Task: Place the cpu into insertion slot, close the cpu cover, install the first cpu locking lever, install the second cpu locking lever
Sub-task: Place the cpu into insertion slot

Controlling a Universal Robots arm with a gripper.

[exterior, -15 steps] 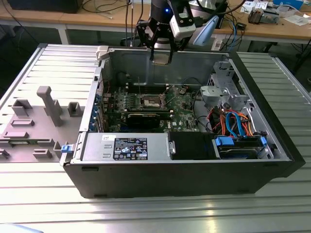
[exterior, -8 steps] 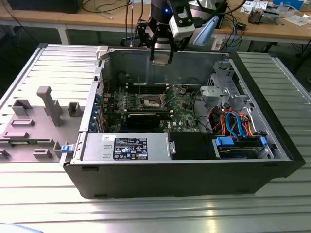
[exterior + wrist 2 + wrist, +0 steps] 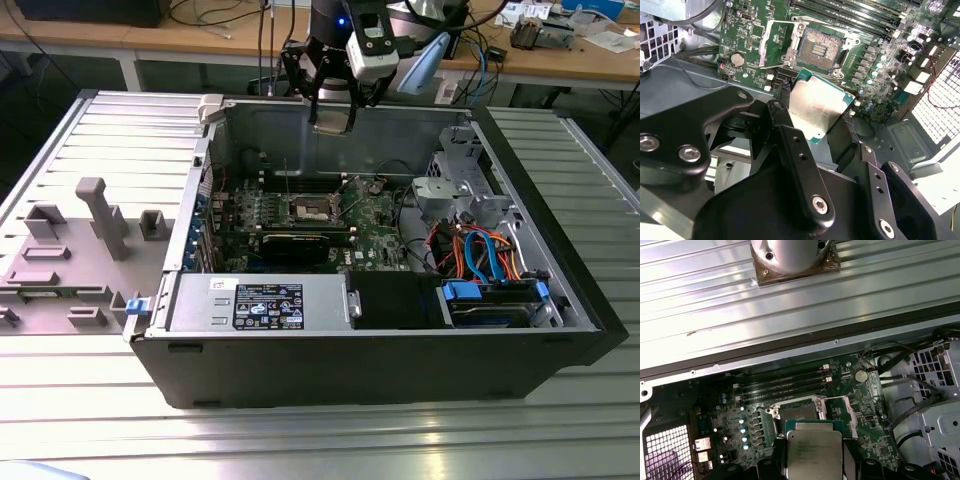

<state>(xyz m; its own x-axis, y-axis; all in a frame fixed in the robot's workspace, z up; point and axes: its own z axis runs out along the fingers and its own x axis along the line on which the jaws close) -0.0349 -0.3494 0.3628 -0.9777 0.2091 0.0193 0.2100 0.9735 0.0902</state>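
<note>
While claw grips flat square silver cpu | insertion slot dark-centred, metal-rimmed

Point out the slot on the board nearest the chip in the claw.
The square insertion slot, dark-centred with a metal rim, lies closest to the held cpu; the long narrow memory slots lie farther off.

Between jaws: cpu, above insertion slot on motherboard in case.

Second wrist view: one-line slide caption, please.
Black gripper holds the flat square silver-topped cpu clear of the empty dark metal-rimmed insertion slot on the green circuit board, thin metal cpu cover swung open.
</note>
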